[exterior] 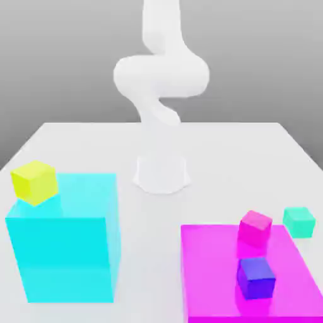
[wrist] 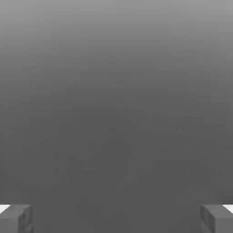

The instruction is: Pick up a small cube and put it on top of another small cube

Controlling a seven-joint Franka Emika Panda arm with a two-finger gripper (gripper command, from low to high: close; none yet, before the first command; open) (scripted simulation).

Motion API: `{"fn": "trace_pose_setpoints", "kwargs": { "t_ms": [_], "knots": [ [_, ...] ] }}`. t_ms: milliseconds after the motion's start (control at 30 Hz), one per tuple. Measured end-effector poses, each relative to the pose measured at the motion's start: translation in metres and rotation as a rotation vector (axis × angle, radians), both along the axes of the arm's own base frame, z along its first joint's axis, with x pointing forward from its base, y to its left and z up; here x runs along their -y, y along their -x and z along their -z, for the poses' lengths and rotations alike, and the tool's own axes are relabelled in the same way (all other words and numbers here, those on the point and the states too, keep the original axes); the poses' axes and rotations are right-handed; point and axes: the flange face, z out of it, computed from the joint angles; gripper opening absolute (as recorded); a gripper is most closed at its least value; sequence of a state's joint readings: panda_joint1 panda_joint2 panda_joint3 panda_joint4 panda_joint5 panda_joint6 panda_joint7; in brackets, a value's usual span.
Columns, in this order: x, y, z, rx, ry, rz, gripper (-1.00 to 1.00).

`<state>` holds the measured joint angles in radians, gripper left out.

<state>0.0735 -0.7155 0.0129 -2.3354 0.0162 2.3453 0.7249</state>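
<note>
A yellow small cube (exterior: pixel 35 182) sits on the back corner of a tall cyan block (exterior: pixel 66 243) on the exterior view's left. On a flat magenta slab (exterior: pixel 211 277) at the right rest a pink small cube (exterior: pixel 255 228) and, nearer the front, a purple small cube (exterior: pixel 256 277). A teal small cube (exterior: pixel 298 221) lies on the table just past the slab's right side. In the hand view my gripper (wrist: pixel 116 219) is open, its two fingertips (wrist: pixel 16 218) far apart, with plain grey background and nothing between them.
The white arm (exterior: pixel 161 82) rises from its base (exterior: pixel 163 173) at the middle of the white table (exterior: pixel 221 151) and runs up out of the picture. The cyan block stands much higher than the magenta slab.
</note>
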Motion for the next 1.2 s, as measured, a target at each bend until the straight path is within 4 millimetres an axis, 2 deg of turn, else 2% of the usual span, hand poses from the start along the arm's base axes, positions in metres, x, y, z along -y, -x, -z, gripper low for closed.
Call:
{"fn": "trace_pose_setpoints", "kwargs": {
  "t_ms": [67,167,233,333,433,533,600,700,733,800,967,1000,1167,1200],
  "knots": [
    [-0.033,-0.02,0.039,-0.058,0.042,-0.118,0.0],
    [-0.083,-0.037,0.096,-0.136,0.105,-0.29,0.0],
    [-0.118,-0.04,0.136,-0.185,0.149,-0.404,0.0],
    [-0.168,-0.033,0.196,-0.254,0.217,-0.579,0.0],
    [-0.214,-0.014,0.256,-0.318,0.289,-0.755,0.0],
    [-0.253,0.018,0.316,-0.378,0.365,-0.932,0.0],
    [-0.274,0.043,0.354,-0.417,0.417,-1.05,0.0],
    [-0.305,0.099,0.41,-0.466,0.508,-1.259,0.0],
    [-0.312,0.118,0.428,-0.481,0.539,-1.325,0.0],
    [-0.31,0.137,0.46,-0.516,0.578,-1.399,0.0],
    [-0.31,0.144,0.517,-0.53,0.591,-1.426,0.0],
    [-0.309,0.144,0.527,-0.53,0.591,-1.427,-1.0],
    [-0.309,0.144,0.527,-0.531,0.592,-1.426,-1.0],
    [-0.309,0.145,0.533,-0.531,0.593,-1.427,-1.0]
  ]
}}
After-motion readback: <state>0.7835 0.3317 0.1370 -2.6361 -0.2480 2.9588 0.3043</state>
